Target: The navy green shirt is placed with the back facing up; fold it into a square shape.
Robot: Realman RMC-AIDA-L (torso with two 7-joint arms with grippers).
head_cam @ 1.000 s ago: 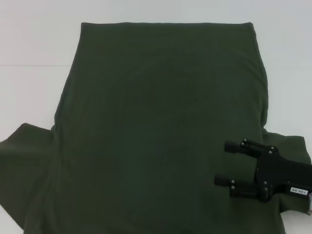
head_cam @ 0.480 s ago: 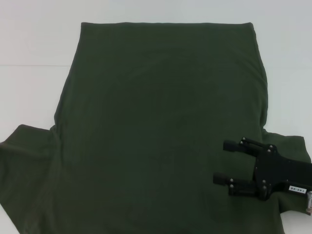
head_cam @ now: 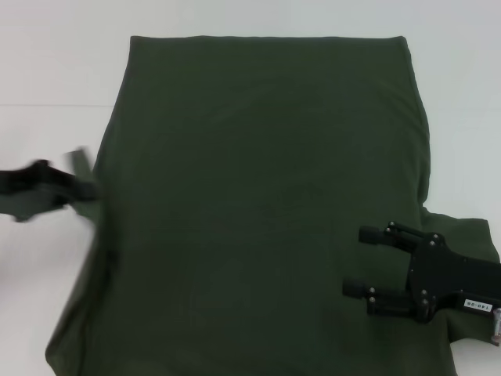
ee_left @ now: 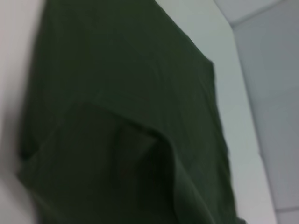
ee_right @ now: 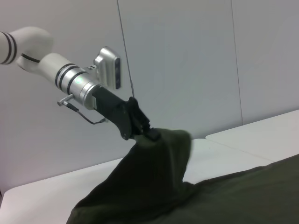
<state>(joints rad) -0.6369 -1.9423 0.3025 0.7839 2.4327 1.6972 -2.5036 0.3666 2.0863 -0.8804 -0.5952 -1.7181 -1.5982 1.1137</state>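
Left tool (head_cam: pixel 82 186) is clenched on the navy green shirt's (head_cam: pixel 266 204) sleeve, lifted off the desk (head_cam: pixel 47 78); right tool (head_cam: pixel 368 262) hovers spread wide above it.

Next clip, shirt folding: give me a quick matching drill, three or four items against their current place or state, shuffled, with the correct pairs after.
Items:
1. left gripper
2. right gripper
3. navy green shirt
4. table

States:
A. white, bare beyond the cloth
B. back up, one sleeve lifted off the surface
C. open, low over the right sleeve
D. shut on the raised left sleeve

Pairs: 1-D, 2-C, 3-B, 4-A
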